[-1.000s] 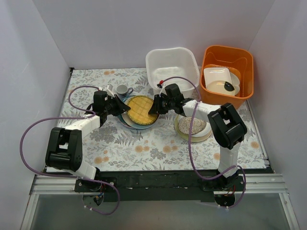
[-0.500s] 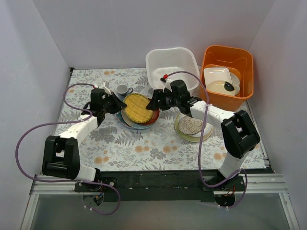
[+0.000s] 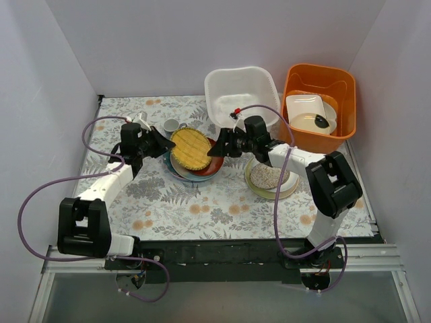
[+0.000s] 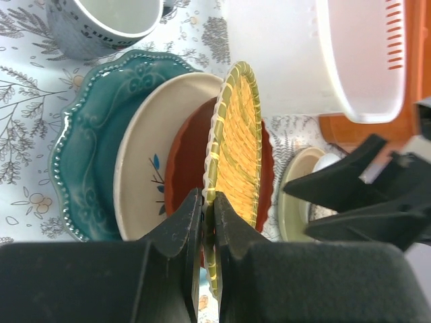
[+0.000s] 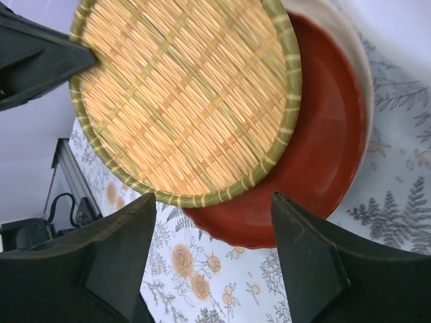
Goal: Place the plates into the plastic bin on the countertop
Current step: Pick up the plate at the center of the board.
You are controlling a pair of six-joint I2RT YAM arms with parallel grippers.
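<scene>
My left gripper (image 4: 207, 202) is shut on the near rim of the yellow woven plate (image 4: 239, 134), which it holds tilted up on edge over a stack. That stack has a red plate (image 4: 183, 158), a pearly white plate (image 4: 145, 168) and a scalloped teal plate (image 4: 87, 148). In the top view the left gripper (image 3: 163, 142) is left of the yellow plate (image 3: 190, 148). My right gripper (image 3: 217, 147) stands open just right of it, holding nothing. From the right wrist, the yellow plate (image 5: 182, 94) and red plate (image 5: 316, 148) lie beyond the open gripper (image 5: 212, 222). The white plastic bin (image 3: 241, 94) stands behind on the countertop (image 3: 202, 202).
A second stack, topped by a speckled beige plate (image 3: 267, 176), sits under the right forearm. An orange tub (image 3: 320, 101) with a squarish white dish (image 3: 306, 108) stands right of the bin. A small cup (image 3: 172, 126) is behind the left gripper. White walls close in the sides.
The right gripper has opened and let go of the yellow plate. The left gripper has raised the plate's left edge and drawn back a little to the left.
</scene>
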